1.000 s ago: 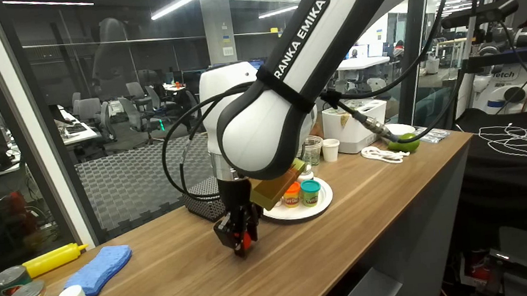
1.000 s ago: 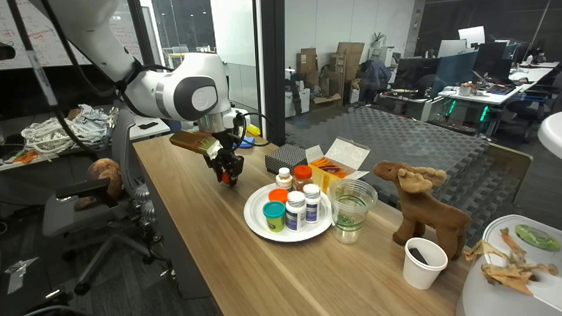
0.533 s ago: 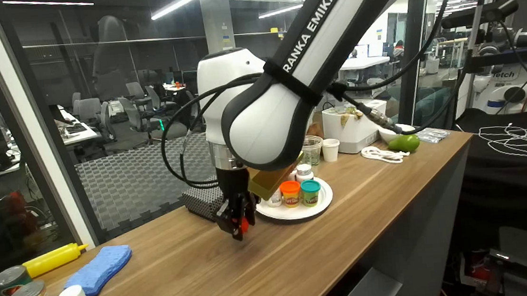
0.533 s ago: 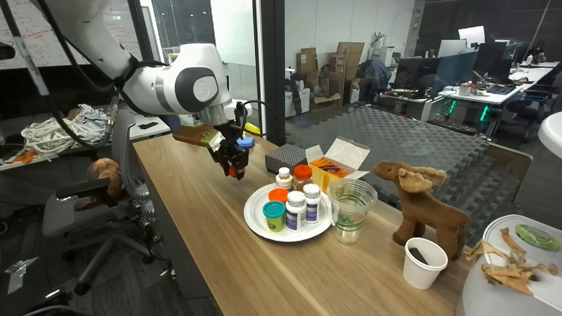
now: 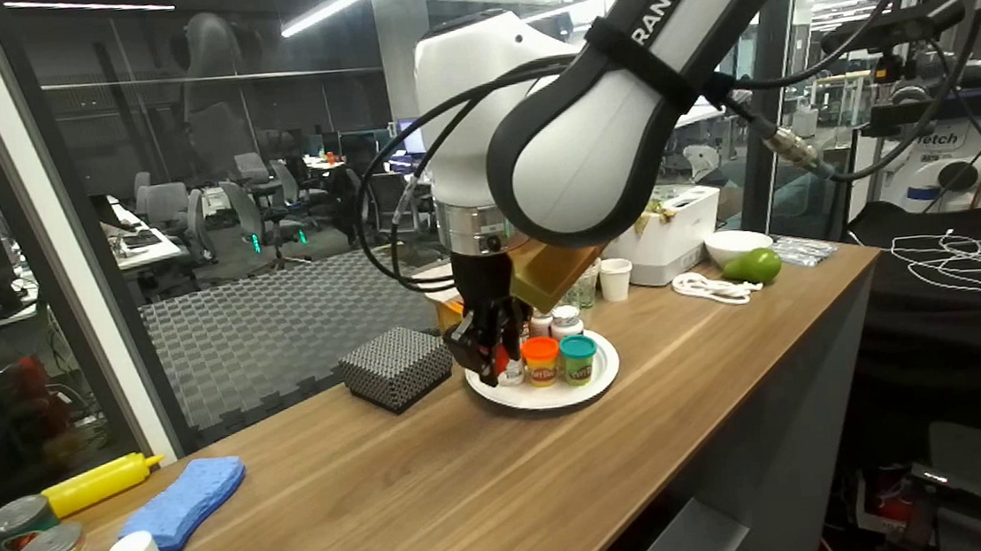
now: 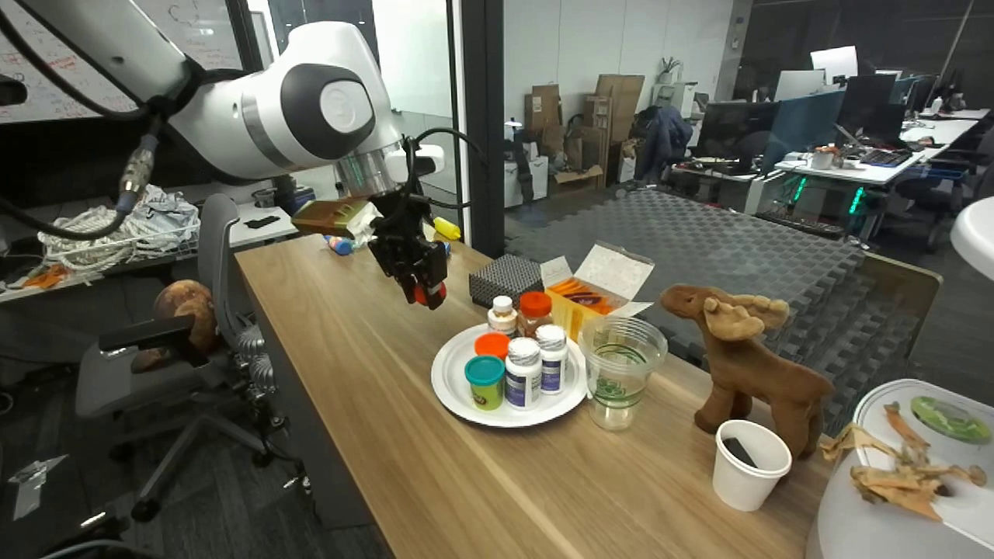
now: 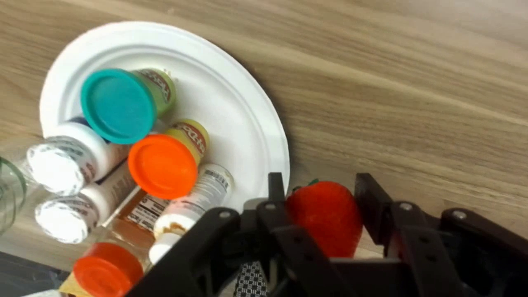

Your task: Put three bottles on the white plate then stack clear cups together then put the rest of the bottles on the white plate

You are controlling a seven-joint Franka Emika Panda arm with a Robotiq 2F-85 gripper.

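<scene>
And the jaws have their catch: they stand partway apart, one side against each flank of a red rounded object (image 7: 326, 218), gripping it between them. A trace of green shows just past its tip in the wrist view; toy fruit or something else, hard to say from here. It hangs over the desk (image 5: 438, 493), and the wrist view puts it just outside the rim of the white plate (image 7: 235, 107).

What a crowd on that plate! There's a teal-lidded Play-Doh tub (image 7: 118, 106), an orange-lidded Play-Doh tub (image 7: 163, 167), two white bottles (image 6: 523, 376) with silvery tops and a white-capped bottle (image 6: 502, 317), with a red-capped jar (image 6: 534, 313) at the far side of the bunch. In an exterior view the clear cups (image 6: 621, 373) stand nested just beside the plate's right rim, a brown plush moose (image 6: 745, 365) and a white paper cup (image 6: 742, 477) farther right.

Now the edges: a black patterned box (image 5: 396, 368) sits near the jaws, to their left in an exterior view, the tighter side. Out on the near left, a long run of wood grain stretches to the blue sponge (image 5: 186, 504), with the desk's long edge well apart to the right. Down on the plate, white surface shows between the orange-lidded Play-Doh tub and the rim on the jaws' side.
</scene>
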